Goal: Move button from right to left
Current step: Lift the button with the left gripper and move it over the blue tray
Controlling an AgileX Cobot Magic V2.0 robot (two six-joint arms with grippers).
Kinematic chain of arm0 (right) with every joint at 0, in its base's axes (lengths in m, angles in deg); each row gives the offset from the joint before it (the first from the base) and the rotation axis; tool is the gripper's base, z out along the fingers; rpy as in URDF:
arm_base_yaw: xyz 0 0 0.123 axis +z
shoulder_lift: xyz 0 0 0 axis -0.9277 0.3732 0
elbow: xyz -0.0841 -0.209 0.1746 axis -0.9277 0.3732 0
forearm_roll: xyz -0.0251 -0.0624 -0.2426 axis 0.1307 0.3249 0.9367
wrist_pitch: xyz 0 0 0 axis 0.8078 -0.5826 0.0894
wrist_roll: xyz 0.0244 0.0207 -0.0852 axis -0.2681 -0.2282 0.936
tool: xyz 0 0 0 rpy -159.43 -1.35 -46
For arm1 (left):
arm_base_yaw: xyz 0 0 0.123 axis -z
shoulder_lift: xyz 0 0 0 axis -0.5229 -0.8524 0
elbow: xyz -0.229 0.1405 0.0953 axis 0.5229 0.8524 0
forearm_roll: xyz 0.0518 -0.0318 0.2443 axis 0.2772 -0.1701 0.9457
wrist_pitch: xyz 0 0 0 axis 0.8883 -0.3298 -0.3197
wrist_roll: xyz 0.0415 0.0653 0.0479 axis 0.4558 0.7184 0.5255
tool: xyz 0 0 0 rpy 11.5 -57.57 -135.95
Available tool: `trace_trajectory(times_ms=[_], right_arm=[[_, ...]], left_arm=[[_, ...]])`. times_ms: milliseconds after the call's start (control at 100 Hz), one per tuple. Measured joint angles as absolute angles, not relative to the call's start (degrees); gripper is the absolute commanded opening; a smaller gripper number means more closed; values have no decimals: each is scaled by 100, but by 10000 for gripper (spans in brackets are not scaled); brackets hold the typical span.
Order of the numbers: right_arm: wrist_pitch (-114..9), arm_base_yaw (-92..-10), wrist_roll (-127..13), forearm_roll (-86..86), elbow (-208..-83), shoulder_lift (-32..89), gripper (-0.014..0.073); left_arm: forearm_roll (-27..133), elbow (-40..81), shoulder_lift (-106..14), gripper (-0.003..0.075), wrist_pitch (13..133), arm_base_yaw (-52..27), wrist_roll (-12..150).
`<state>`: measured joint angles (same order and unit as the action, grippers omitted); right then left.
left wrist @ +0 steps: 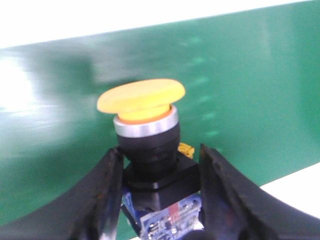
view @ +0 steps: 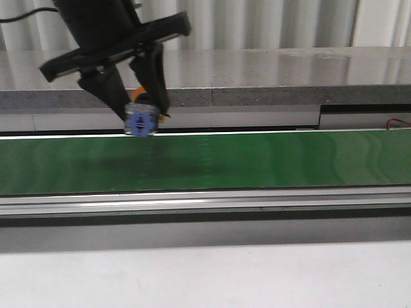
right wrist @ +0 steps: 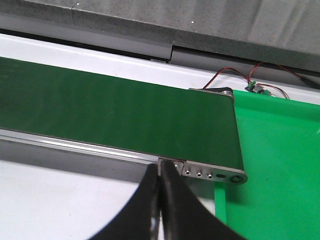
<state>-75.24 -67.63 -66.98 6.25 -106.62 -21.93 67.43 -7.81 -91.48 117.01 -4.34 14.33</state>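
The button (view: 141,119) hangs in my left gripper (view: 142,115) above the far edge of the green conveyor belt (view: 257,160), left of its middle. The left wrist view shows its yellow-orange mushroom head (left wrist: 141,97), black collar and blue contact block (left wrist: 167,215) clamped between the two black fingers (left wrist: 107,195); that gripper (left wrist: 160,195) is shut on the button's body. My right gripper (right wrist: 161,172) is shut and empty, its tips together over the belt's near frame close to the belt's right end. It does not show in the front view.
A grey stone ledge (view: 257,77) runs behind the belt. The belt's metal frame (view: 205,205) and white table (view: 205,276) lie in front. A bright green tray (right wrist: 280,165) sits past the belt's right end, with red wires and a small board (right wrist: 255,86) behind it.
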Motion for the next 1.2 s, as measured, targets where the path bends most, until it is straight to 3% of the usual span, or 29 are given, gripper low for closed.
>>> trace_trajectory(times_ms=[490,910,1200], right_arm=[[-7515,-6763,-6698,625,-10662,-2193,-67],[-7515,-6763,-6698,625,-10662,-2193,-67],[-7515,-6763,-6698,625,-10662,-2193,-67]], left_arm=[[7609,-781,-8685,59,12926,-2569,2964],[7686,-781,-8783,59,13032,-4633,4275],[7859,-781,-9301,60,12958,-5338,4767]])
